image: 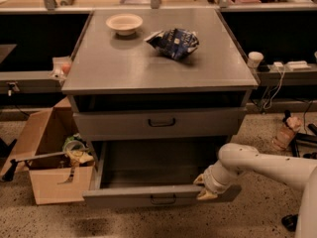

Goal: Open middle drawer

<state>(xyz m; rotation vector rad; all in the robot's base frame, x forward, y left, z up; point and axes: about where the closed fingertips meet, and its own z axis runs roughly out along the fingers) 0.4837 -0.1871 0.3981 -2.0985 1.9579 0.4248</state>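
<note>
The grey metal cabinet (158, 58) has an upper drawer (161, 122) that is shut, with a dark bar handle. Below it the middle drawer (124, 196) is pulled well out. Its inside is dark and holds nothing that I can see, and its small dark handle (163, 199) is at the centre of the front panel. My gripper (203, 187) is at the right part of this drawer's front panel, at its top edge, right of the handle. The white arm (267, 165) comes in from the right. Any drawer below is hidden by the open one.
A white bowl (124, 22) and a blue crumpled bag (173, 42) lie on the cabinet top. An open cardboard box (54, 157) with clutter stands on the floor close to the drawer's left side. Cables and a power strip (287, 66) are at the right.
</note>
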